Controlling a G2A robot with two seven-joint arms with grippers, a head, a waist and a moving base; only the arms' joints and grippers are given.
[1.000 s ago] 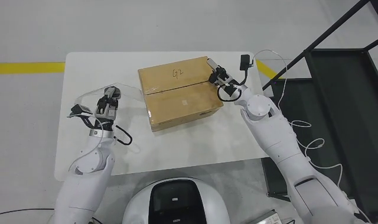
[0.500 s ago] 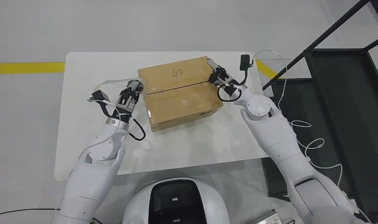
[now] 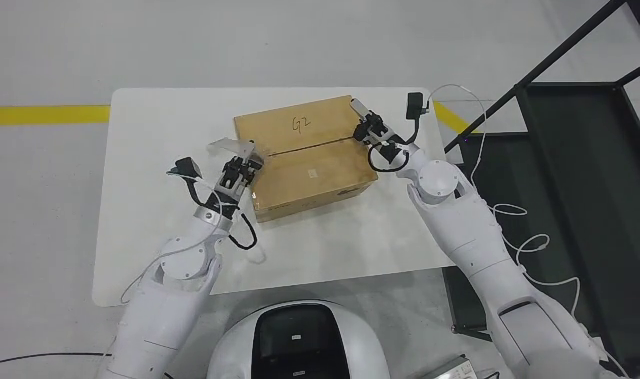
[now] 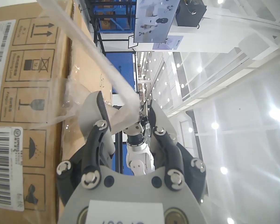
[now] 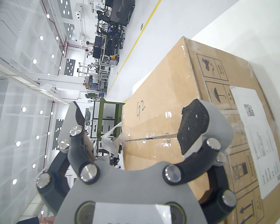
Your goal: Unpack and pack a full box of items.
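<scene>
A: Where is the box (image 3: pixel 300 164) sitting?
B: It is lying closed in the middle of the table (image 3: pixel 160 129).
A: And the jaws?
B: The left gripper (image 3: pixel 243 165) is letting go of a clear tape strip (image 4: pixel 84 45) at the box's left end, by the top seam. The right gripper (image 3: pixel 368 127) is hovering at the box's right end, jaws spread wide.

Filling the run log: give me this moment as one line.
box: closed, on table | left gripper: opening, letting go of tape strip at box's left end | right gripper: open, at box's right end
</scene>
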